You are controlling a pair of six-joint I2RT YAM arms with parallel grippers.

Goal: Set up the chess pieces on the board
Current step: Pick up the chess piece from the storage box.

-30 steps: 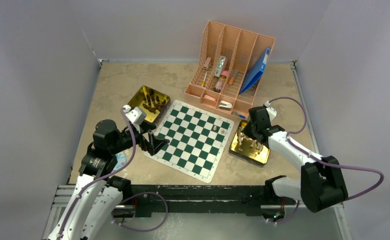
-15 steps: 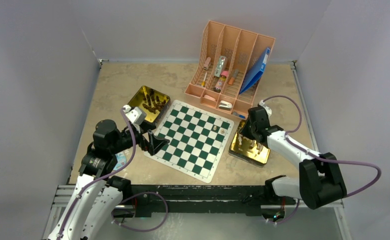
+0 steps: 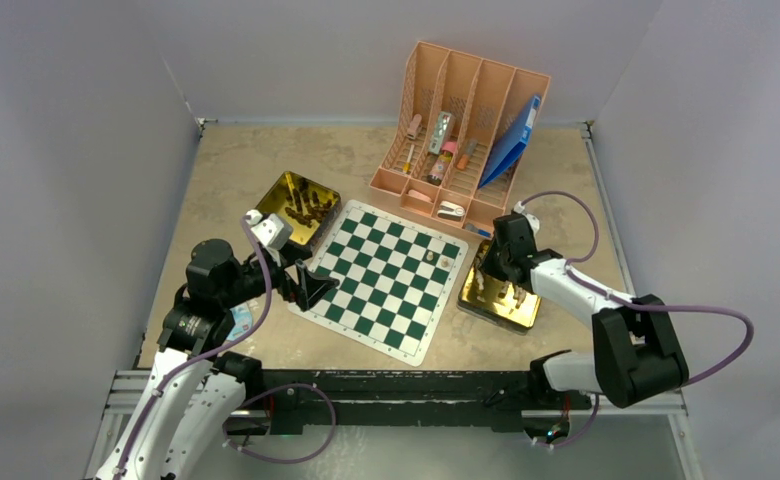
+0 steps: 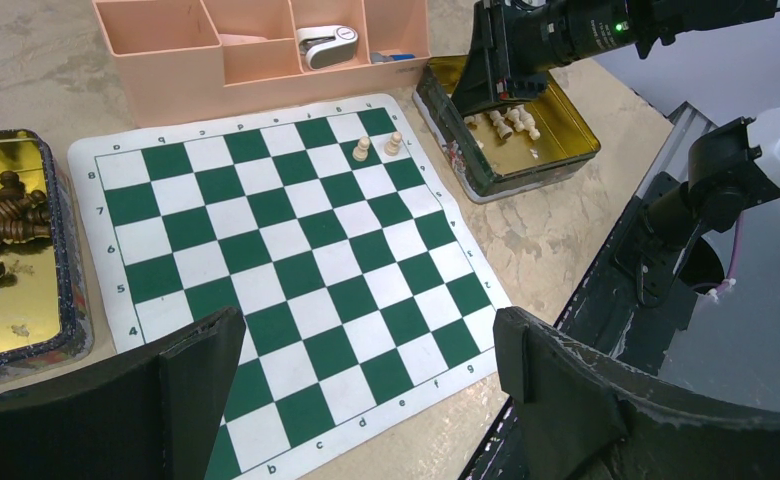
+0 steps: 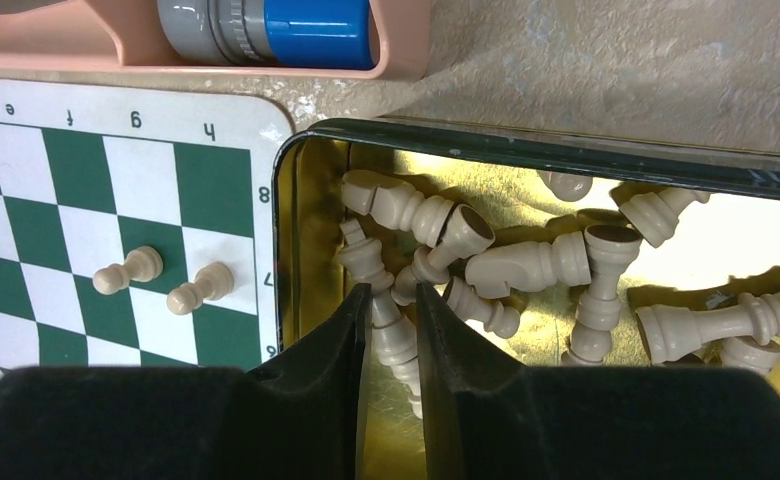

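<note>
Tin (image 5: pixel 526 150): shiny gold metal, dark rim, turned pale pieces (image 5: pixel 526 265) heaped inside.
Right gripper (image 5: pixel 391 290): dipped in, part open over 1 pale piece (image 5: pixel 386 325).
Left gripper (image 4: pixel 366 325): wide apart, high over the board (image 4: pixel 296 250), at its left edge.

Two pawns (image 4: pixel 362 150) stand on the board (image 3: pixel 386 280) near its far right corner. One tin (image 3: pixel 494 313) of loose pieces (image 5: pixel 526 262) lies right of the board, another tin (image 3: pixel 284 190) left, an organizer (image 3: pixel 466 100) behind.

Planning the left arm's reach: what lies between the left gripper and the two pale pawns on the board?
Nothing but bare squares of the board: the left wrist view shows no piece between the left gripper and the pawns.
</note>
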